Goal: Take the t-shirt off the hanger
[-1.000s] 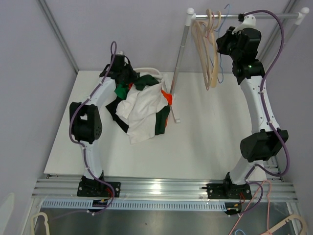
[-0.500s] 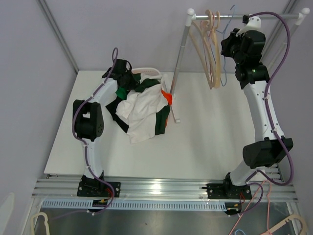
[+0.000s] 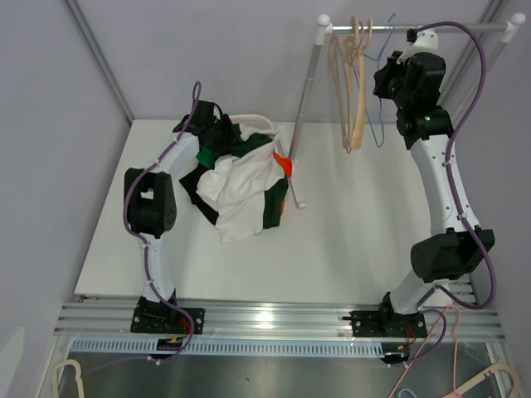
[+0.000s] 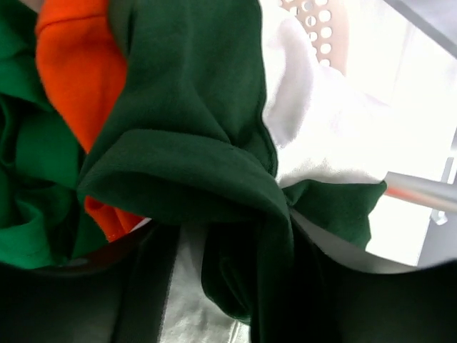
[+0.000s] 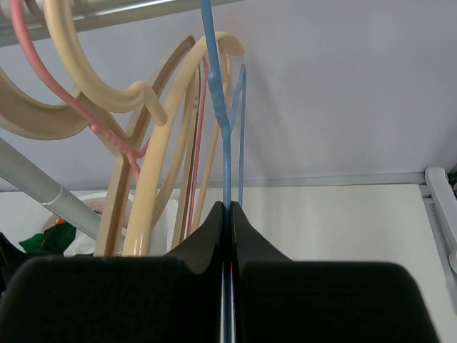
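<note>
The left gripper (image 3: 214, 131) is down at the far edge of a heap of clothes on the table (image 3: 357, 240). The t-shirt (image 3: 241, 186) is in that heap. It is white with dark green parts, and it lies flat and crumpled, mostly on the near side of this gripper. In the left wrist view, a thick fold of dark green cloth (image 4: 200, 171) sits right in front of the gripper and hangs down between its two fingers. The fingers are apart, but I cannot tell if they are squeezing the fold. Orange cloth (image 4: 71, 64) and bright green cloth (image 4: 28, 179) are off to the left of the fold. A white basket (image 4: 321, 28) with holes is past it.

The right gripper (image 5: 228, 209) is up high, just under the rail (image 3: 431, 27). Its fingers are pressed together on the thin wire of a blue hanger (image 5: 226, 136), which goes straight up from the fingertips. Cream hangers (image 5: 153, 193) and a pink hanger (image 5: 43, 71) hang to the left of this gripper.
</note>
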Tool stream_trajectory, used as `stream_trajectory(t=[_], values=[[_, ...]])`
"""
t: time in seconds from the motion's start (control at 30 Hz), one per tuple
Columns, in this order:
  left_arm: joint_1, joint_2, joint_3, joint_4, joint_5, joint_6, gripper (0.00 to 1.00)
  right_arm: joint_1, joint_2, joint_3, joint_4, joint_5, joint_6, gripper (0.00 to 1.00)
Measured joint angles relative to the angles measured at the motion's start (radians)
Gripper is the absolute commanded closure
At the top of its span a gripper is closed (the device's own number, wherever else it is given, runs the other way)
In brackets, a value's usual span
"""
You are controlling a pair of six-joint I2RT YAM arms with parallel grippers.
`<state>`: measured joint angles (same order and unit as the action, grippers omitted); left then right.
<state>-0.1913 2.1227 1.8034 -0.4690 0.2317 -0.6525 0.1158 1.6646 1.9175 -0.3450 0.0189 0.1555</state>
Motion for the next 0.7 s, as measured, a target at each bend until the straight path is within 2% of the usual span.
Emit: stream_trajectory(t=[0.03, 0.07, 0.27, 0.53, 0.57, 0.6, 0.7], values=[[0.000, 0.000, 0.003, 0.000, 0.000, 0.006, 0.04, 0.000, 0.003, 0.000, 0.000, 0.000, -0.001, 1.00], [0.000, 0.000, 0.008, -0.001, 0.003, 0.016, 0.01, 0.000, 0.008, 0.000, 0.000, 0.000, -0.002, 1.00], [0.001, -0.031, 0.051, -0.014, -0.074, 0.053, 0.01, -0.001, 0.025, 0.002, -0.001, 0.000, -0.005, 1.00], [-0.008, -0.314, -0.022, 0.000, -0.227, 0.111, 0.01, -0.001, 0.038, 0.018, -0.002, -0.001, -0.007, 0.98], [-0.010, -0.363, -0.023, 0.006, -0.240, 0.121, 0.00, -0.001, 0.039, 0.019, -0.001, -0.001, -0.007, 0.78], [-0.013, -0.410, -0.023, 0.018, -0.249, 0.131, 0.01, 0.000, 0.041, 0.020, -0.002, 0.000, -0.002, 0.69], [-0.020, -0.527, -0.026, 0.046, -0.246, 0.138, 0.01, 0.001, 0.045, 0.020, -0.001, 0.002, -0.001, 0.69]])
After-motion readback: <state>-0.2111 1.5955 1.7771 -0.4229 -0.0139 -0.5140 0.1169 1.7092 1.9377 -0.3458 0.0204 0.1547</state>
